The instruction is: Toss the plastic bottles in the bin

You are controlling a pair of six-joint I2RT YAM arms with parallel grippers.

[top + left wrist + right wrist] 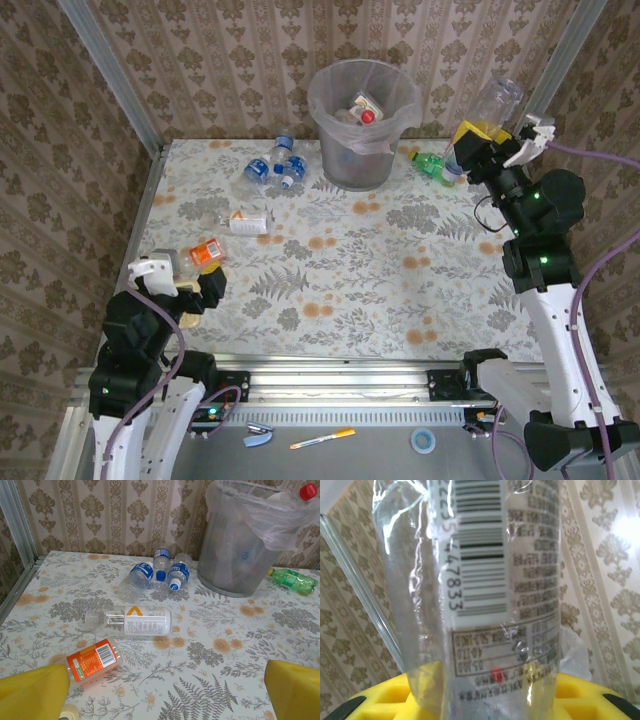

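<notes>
My right gripper [480, 137] is raised to the right of the bin [355, 165], shut on a clear bottle [497, 100] that sticks up from it. Up close, that bottle [485, 580] stands between the yellow pads [375, 700]. A red-capped bottle [367, 116] lies inside the bin. On the table lie three blue-labelled bottles [137, 577], a white-labelled one [135, 621], an orange-labelled one [92, 661] and a green one [292, 579]. My left gripper [167, 690] is open just in front of the orange bottle [205, 255], not touching it.
Patterned walls close in the table on three sides, with a metal rail [340, 375] along the near edge. The bin [235, 555] stands at the back centre. A pen [322, 438], a tape roll [425, 440] and a clip [258, 433] lie below the rail.
</notes>
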